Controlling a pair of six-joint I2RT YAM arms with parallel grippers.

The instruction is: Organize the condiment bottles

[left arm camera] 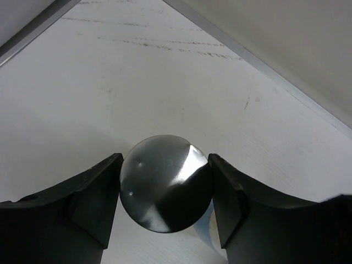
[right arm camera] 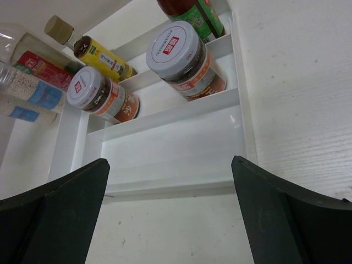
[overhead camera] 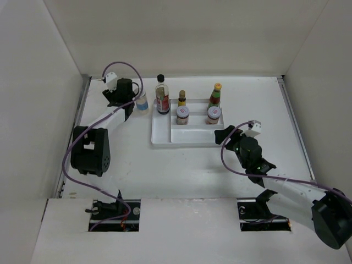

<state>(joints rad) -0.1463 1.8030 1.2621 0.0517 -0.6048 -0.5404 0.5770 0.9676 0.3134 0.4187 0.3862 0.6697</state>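
White tabletop (overhead camera: pixel 137 165): tray (overhead camera: pixel 187 140) holds three bottles (overhead camera: pixel 182 115) and two jars; left hand (overhead camera: pixel 120 95) clasps metal-lidded jar (left arm camera: pixel 165 190).

White desk (overhead camera: pixel 220 170) with faint grey scuffs near its back edge, flat white divided tray (overhead camera: pixel 190 137) lying on it toward the back, small blue-labelled jar (overhead camera: pixel 142 103) with a shiny metal lid standing upright on the desk just left of the tray, not touching it
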